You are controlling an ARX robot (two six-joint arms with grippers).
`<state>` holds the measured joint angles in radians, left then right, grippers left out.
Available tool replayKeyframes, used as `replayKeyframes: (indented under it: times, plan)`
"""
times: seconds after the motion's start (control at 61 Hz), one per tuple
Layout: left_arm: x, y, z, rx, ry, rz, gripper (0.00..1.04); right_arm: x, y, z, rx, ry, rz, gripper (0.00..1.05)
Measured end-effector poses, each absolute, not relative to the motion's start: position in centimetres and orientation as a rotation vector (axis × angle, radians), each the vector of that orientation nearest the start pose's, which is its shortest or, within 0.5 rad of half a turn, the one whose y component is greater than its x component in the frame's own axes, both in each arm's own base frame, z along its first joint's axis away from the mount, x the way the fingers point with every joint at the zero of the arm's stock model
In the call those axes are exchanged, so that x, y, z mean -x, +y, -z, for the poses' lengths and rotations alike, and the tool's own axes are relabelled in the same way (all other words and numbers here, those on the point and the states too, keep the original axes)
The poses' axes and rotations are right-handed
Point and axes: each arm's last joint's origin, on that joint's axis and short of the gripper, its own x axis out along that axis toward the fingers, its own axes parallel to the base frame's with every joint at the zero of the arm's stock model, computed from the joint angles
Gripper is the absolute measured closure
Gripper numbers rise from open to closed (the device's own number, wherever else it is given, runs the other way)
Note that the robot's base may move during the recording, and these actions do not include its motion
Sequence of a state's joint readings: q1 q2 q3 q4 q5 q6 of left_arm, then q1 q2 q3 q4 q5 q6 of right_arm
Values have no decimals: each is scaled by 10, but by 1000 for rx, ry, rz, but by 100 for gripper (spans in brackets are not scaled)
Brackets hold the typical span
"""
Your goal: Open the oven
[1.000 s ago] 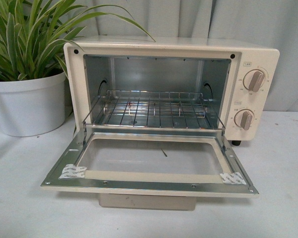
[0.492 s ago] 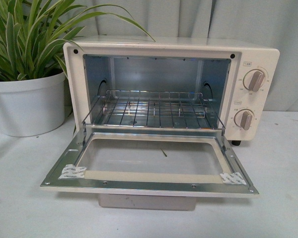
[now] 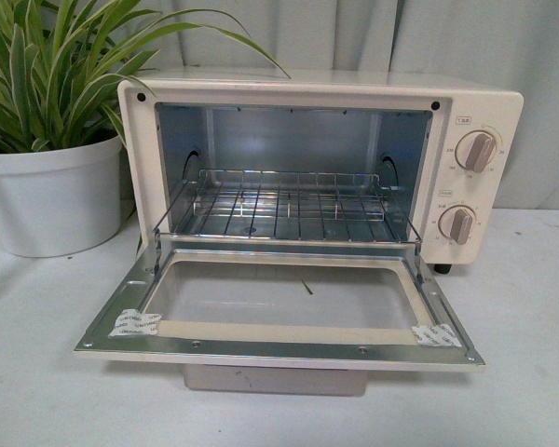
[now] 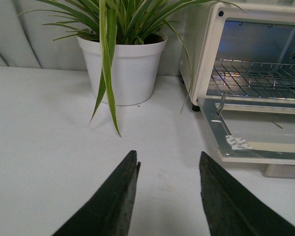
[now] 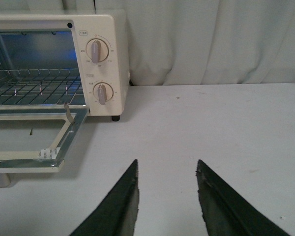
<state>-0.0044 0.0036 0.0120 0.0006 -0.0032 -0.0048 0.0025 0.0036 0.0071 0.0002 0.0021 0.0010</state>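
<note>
Front view shows me the toaster oven (image 3: 321, 168) with its door (image 3: 279, 312) dropped flat and the wire rack (image 3: 284, 205) exposed; I judge the opening done. My left hand (image 4: 167, 169) gapes wide and empty, oven ahead toward its right. My right hand (image 5: 166, 169) likewise, oven ahead-left, both off the worktop (image 5: 226, 128).
</note>
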Motion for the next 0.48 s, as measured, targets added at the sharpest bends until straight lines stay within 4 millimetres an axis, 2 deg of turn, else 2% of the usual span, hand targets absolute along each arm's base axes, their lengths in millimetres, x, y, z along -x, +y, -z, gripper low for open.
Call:
replayKeyframes:
  times: [0.131,0.213,0.295,0.328,0.475]
  plan:
    - [-97,0,-167,5,-9,1,37,-97,0,-166,-1,-4,-1,41]
    - [-97,0,-167,5,-9,1,17,-97,0,-166,-1,-4,0,23]
    - [-97,0,-167,4,-9,1,5,-97,0,-166,-1,-4,0,8]
    - [-97,0,-167,5,-9,1,7,-97,0,-166,-2,-4,0,9]
    - [-97,0,-167,4,-9,1,6,-97,0,-166,-1,-4,0,9]
